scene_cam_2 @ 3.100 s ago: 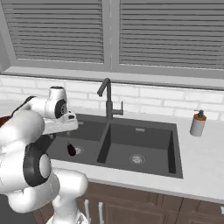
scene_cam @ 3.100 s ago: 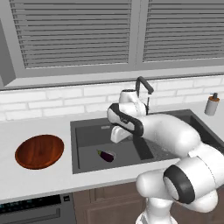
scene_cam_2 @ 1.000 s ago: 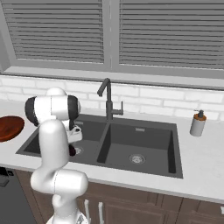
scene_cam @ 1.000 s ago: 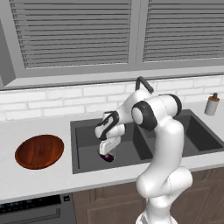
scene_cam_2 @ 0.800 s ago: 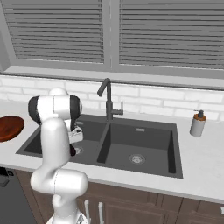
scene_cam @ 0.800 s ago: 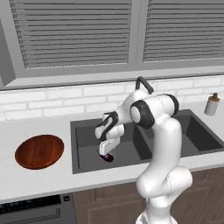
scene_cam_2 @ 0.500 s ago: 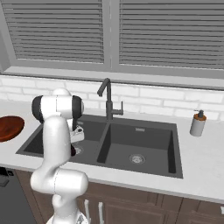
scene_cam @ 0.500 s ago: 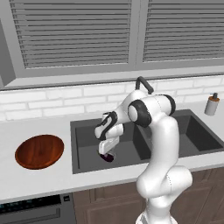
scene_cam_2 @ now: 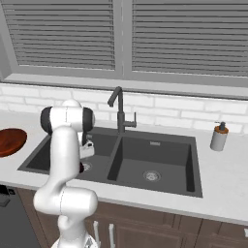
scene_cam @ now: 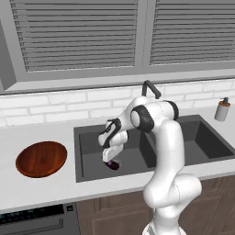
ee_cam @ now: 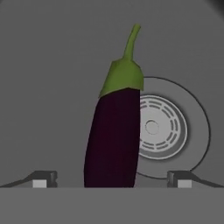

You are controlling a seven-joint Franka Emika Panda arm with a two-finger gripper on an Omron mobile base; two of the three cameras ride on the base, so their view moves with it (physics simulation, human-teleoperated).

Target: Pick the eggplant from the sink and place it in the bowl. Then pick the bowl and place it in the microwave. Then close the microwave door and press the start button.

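The eggplant lies on the floor of the left basin of the sink, its long axis running up the hand view, with the green cap and thin stem pointing away from the gripper and the dark purple body running back between the two finger tips. Its right flank overlaps the round metal drain. In the left base view the eggplant shows as a small dark shape just under the hand.

The gripper is lowered into that left basin, jaws spread wide, one finger tip on each side of the eggplant and neither touching it.

The right basin holds a second drain and nothing else that can be seen. The faucet stands behind the divider. The wooden bowl sits on the counter left of the sink, with nothing in it. A soap dispenser stands on the counter at the sink's right end.
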